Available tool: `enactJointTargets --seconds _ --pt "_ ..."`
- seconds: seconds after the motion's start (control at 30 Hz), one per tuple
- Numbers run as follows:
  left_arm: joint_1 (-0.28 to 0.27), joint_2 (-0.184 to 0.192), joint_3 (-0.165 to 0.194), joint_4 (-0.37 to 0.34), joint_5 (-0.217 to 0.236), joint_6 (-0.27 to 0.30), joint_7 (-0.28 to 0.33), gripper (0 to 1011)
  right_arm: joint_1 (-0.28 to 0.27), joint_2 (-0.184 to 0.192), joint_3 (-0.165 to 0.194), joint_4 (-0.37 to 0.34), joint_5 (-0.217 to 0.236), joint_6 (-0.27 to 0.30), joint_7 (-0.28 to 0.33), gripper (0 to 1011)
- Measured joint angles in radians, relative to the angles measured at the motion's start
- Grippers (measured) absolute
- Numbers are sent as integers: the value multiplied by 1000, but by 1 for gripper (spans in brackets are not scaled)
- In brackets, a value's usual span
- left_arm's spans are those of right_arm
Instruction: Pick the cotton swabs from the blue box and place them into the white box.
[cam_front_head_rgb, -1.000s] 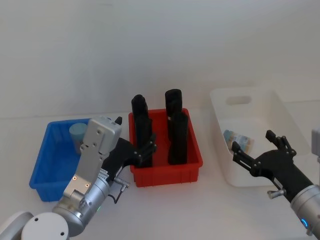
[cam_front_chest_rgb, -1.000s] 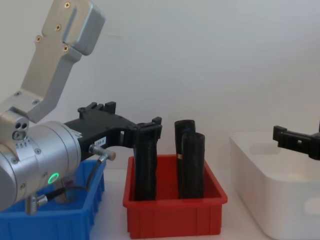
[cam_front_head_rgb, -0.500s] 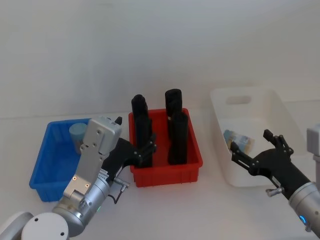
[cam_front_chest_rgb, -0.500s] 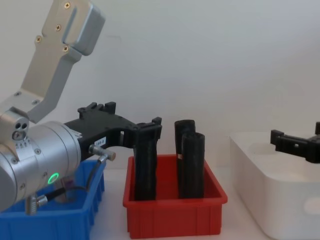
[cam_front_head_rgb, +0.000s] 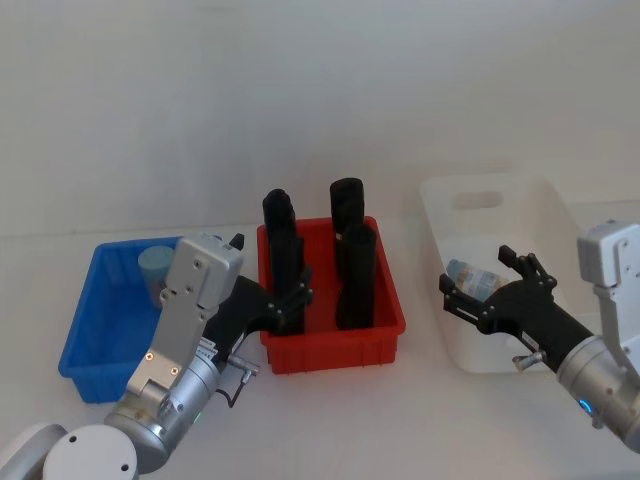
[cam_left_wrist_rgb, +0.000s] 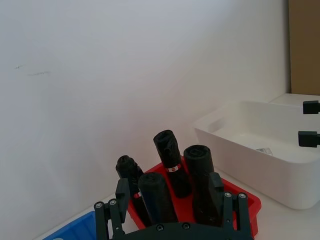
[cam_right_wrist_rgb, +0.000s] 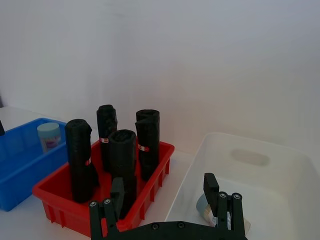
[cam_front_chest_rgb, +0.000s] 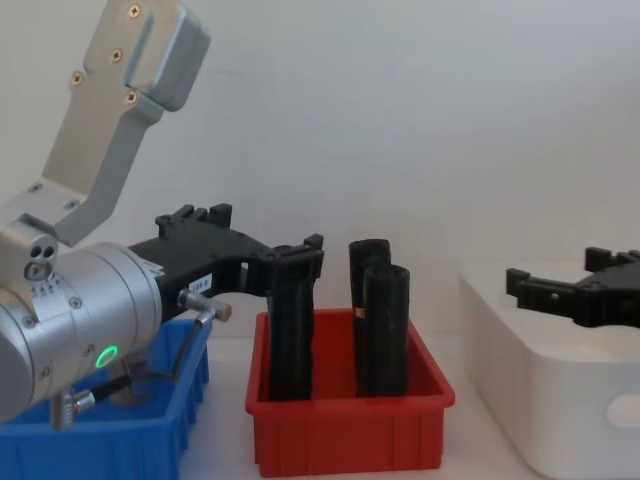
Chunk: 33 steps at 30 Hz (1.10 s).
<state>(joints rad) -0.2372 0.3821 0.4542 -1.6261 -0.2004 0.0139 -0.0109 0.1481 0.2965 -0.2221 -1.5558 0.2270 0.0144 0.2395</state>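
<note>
Swabs jar (cam_front_head_rgb: 155, 265): clear plastic cylinder, pale blue lid, upright at 1 o'clock inside shallow rimmed blue box (cam_front_head_rgb: 80, 355). Four black cylinders (cam_front_head_rgb: 355, 270) upright in red bin (cam_front_head_rgb: 335, 350), at the blue box's 3 o'clock. Rounded white box (cam_front_head_rgb: 560, 215) farther toward 3 o'clock, bare worktop (cam_front_head_rgb: 420, 420) between. Left gripper (cam_front_head_rgb: 288, 300) at red bin's 9 o'clock edge, jaws spread. Right gripper (cam_front_head_rgb: 475, 283) over white box's 8 o'clock rim, jaws spread.

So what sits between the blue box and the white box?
The red bin with four upright black cylinders stands between the blue box and the white box, as the head view shows.
</note>
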Motion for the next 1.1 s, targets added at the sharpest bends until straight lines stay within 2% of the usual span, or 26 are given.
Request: enactJointTargets --seconds 0.27,0.6,0.9,0.93,1.1 --pt "0 0 0 0 0 0 0 1004 97 -30 -8 125 -32 -24 95 1001" --pt "0 0 0 0 0 0 0 1004 240 -82 -28 322 -83 -70 211 1001" --pt "0 0 0 0 0 0 0 1004 361 -129 -50 493 -117 -114 285 1001" --pt "0 0 0 0 0 0 0 1004 361 -129 -50 493 -117 -114 285 1001" --pt "0 0 0 0 0 0 0 1004 431 -158 -62 603 -129 -142 320 1001"
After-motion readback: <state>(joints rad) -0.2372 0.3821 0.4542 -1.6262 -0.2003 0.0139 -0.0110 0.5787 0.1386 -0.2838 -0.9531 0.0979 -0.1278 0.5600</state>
